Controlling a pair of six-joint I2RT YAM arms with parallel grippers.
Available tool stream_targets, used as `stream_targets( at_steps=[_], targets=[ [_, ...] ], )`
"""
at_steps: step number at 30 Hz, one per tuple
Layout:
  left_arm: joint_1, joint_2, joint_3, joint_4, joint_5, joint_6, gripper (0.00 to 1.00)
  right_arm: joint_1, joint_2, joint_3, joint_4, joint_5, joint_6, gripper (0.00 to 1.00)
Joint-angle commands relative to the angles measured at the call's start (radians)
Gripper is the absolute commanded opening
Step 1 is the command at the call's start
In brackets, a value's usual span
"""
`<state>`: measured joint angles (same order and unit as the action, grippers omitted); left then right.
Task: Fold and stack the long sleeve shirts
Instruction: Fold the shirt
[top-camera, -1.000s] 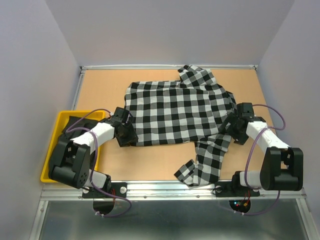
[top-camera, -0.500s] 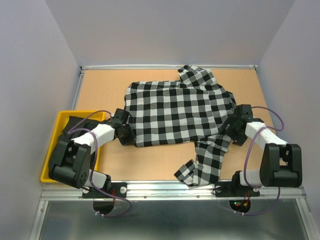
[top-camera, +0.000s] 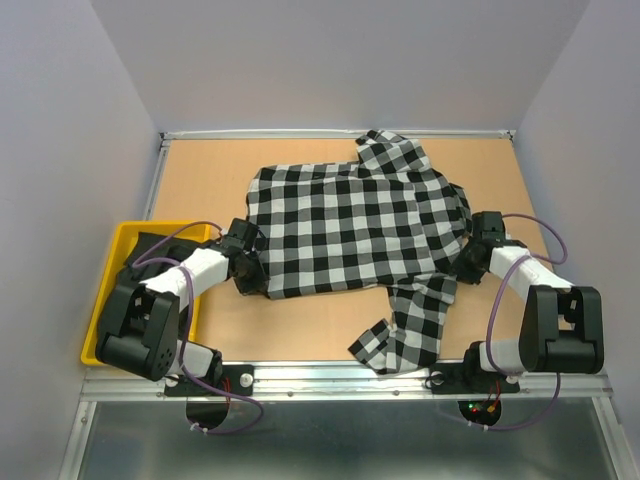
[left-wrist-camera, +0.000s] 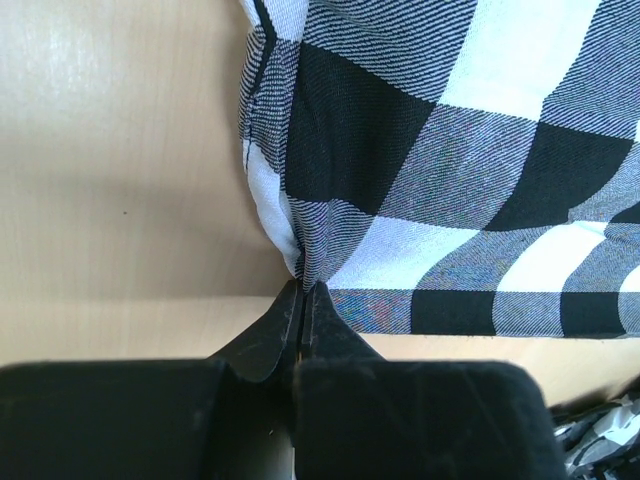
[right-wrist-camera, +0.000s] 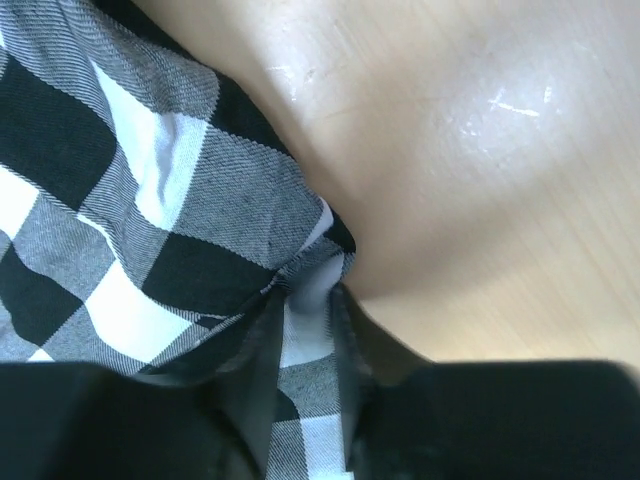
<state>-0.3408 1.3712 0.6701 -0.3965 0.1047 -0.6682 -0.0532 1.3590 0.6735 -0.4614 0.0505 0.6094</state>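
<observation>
The black-and-white check shirt (top-camera: 355, 225) lies spread across the middle of the table. One sleeve (top-camera: 405, 330) trails toward the front edge and the other is folded over at the back (top-camera: 395, 155). My left gripper (top-camera: 258, 280) is shut on the shirt's lower left corner, and the wrist view shows cloth (left-wrist-camera: 430, 150) pinched at the fingertips (left-wrist-camera: 302, 287). At the shirt's right edge, my right gripper (top-camera: 462, 262) has bunched check cloth (right-wrist-camera: 120, 200) filling the narrow gap between its fingers (right-wrist-camera: 308, 290). A black cloth (top-camera: 150, 245) shows in the yellow bin, largely hidden by the left arm.
The yellow bin (top-camera: 120, 240) sits at the table's left edge beside the left arm. Bare wood (top-camera: 300, 320) shows in front of the shirt, and walls enclose the table on three sides. A metal rail runs along the near edge.
The left jaws have closed on the shirt's corner. The right jaws have narrowed from wide open onto the shirt's right edge, and the right wrist has dropped a little toward the cloth.
</observation>
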Motion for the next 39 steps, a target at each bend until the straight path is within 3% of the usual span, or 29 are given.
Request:
stream_targets(
  at_steps=[1, 2, 4, 8, 25, 39],
  targets=[
    [-0.004, -0.032, 0.042, -0.087, -0.054, 0.03, 0.0, -0.007, -0.015, -0.04, 0.013, -0.009, -0.002, 0.26],
    [-0.004, -0.032, 0.052, -0.091, -0.063, 0.036, 0.0, -0.007, -0.024, -0.034, 0.012, -0.008, -0.002, 0.17],
    [-0.004, -0.034, 0.065, -0.105, -0.069, 0.039, 0.0, -0.007, -0.035, -0.025, 0.004, -0.011, -0.005, 0.09],
    [-0.004, -0.038, 0.08, -0.128, -0.091, 0.045, 0.0, -0.007, -0.069, 0.011, -0.04, 0.006, -0.019, 0.01],
    [0.032, -0.034, 0.212, -0.209, -0.178, 0.093, 0.0, -0.007, -0.109, 0.271, -0.218, 0.029, -0.062, 0.01],
    [0.066, 0.176, 0.448, -0.157, -0.218, 0.16, 0.03, -0.007, 0.107, 0.471, -0.192, -0.015, -0.1, 0.01]
  ],
)
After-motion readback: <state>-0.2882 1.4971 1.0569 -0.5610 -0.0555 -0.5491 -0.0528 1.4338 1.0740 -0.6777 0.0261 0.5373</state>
